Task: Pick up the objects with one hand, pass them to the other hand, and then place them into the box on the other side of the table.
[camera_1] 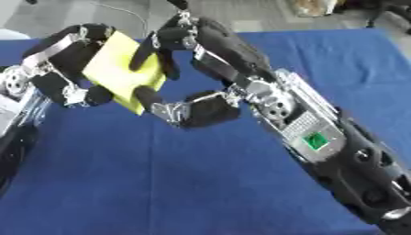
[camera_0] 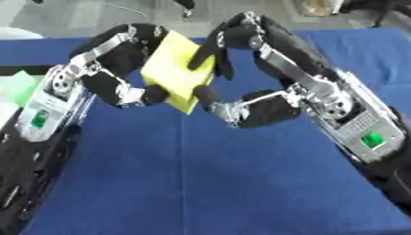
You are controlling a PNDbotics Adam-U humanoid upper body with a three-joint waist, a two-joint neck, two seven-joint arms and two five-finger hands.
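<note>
1. Sitting between the two hands is a thick yellow block (camera_0: 175,69), held up above the blue counter (camera_0: 224,183) and tipped at a slant.
2. The left hand (camera_0: 120,50) is on the block's left side. Its fingers (camera_0: 148,32) curl over the top edge, and its thumb (camera_0: 152,95) presses the bottom edge, so it pinches the block.
3. The right hand (camera_0: 241,36) is on the block's right side. Its dark fingers (camera_0: 205,53) bend down onto the yellow face, and its thumb (camera_0: 207,95) comes up to the low corner of the block. It pinches the block too.
4. Both hands touch the block at once, one on each side.
5. Each arm runs from its hand down to a bottom corner of the view, and each has a small green square on its silver wrist: the left one (camera_0: 38,120) and the right one (camera_0: 372,139).
6. Past the left hand, at the left edge of the counter, is something pale green and white (camera_0: 16,87). I cannot tell what it is.
7. Behind the hands, past the far edge of the counter, is a grey floor (camera_0: 88,16).
</note>
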